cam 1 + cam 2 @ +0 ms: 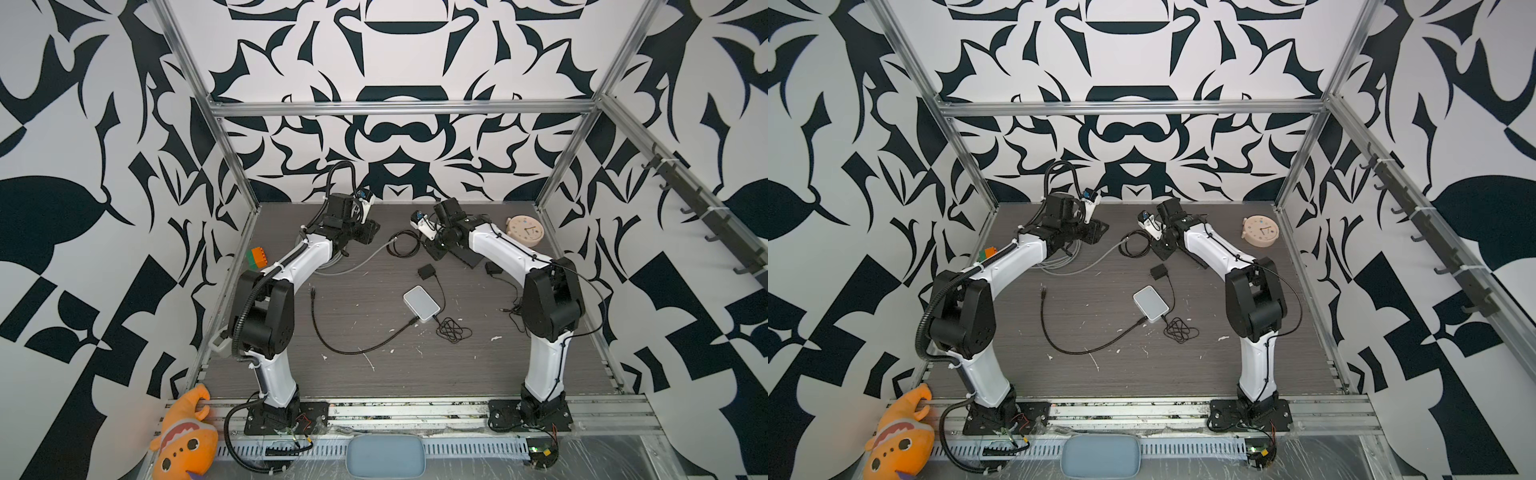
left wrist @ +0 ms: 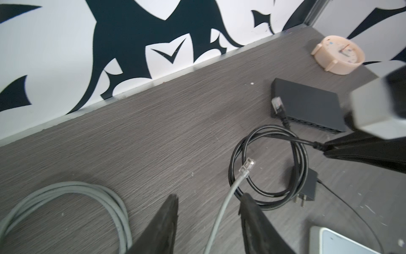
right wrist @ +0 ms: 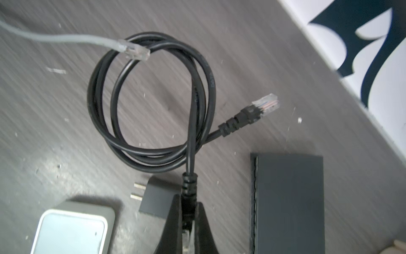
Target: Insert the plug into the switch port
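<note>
One plug (image 3: 188, 187) of the black cable (image 3: 142, 155) sits pinched by its boot in the right tool (image 3: 187, 199), clamped shut, just beside the switch (image 3: 290, 198) on the bench (image 3: 66, 132). Left tool (image 2: 208, 211): jaws apart, astride the grey cable (image 2: 222, 206). Right wrist view shows the grip; both top views hide it under the wrist.

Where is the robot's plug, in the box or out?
Out. The right gripper's shut jaws pinch the black plug beside the switch, in no port.
</note>
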`<state>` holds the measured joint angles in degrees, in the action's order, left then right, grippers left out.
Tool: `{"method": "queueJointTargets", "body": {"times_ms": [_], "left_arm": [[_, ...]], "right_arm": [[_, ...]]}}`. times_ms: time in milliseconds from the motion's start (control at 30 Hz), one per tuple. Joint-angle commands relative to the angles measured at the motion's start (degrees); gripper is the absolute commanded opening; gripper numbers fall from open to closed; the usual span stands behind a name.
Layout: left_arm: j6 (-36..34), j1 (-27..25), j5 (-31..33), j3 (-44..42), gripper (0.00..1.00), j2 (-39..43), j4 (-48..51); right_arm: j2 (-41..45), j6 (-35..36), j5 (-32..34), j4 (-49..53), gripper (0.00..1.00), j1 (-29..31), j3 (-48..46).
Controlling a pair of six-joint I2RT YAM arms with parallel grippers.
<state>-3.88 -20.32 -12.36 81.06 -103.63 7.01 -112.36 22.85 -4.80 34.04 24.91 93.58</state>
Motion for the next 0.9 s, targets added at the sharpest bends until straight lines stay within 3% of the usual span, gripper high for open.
{"method": "queueJointTargets", "body": {"times_ms": [0, 167, 333, 567, 867], "left_arm": [[-1.2, -0.3, -9.1, 0.4, 0.49, 2.1, 3.6], [-13.0, -3.4, -16.5, -2.0, 0.50, 2.8, 4.4], [-12.7, -3.7, -21.9, 1.0, 0.50, 0.2, 6.1], [-17.0, -7.2, -26.6, 1.6, 0.50, -0.8, 9.7], [-19.9, -6.7, -31.7, -4.7, 0.52, 1.5, 12.5]], "right_arm": [[4.8, -0.6, -1.4, 3.7, 0.00, 0.3, -0.8], [8.6, 1.2, -8.7, 7.7, 0.00, 0.3, -2.9], [11.5, 2.7, -13.9, 11.3, 0.00, 0.2, -5.3], [16.2, 3.8, -27.5, 10.7, 0.00, 0.1, -10.4], [17.1, 5.9, -33.8, 10.0, 0.00, -0.3, -12.7]]}}
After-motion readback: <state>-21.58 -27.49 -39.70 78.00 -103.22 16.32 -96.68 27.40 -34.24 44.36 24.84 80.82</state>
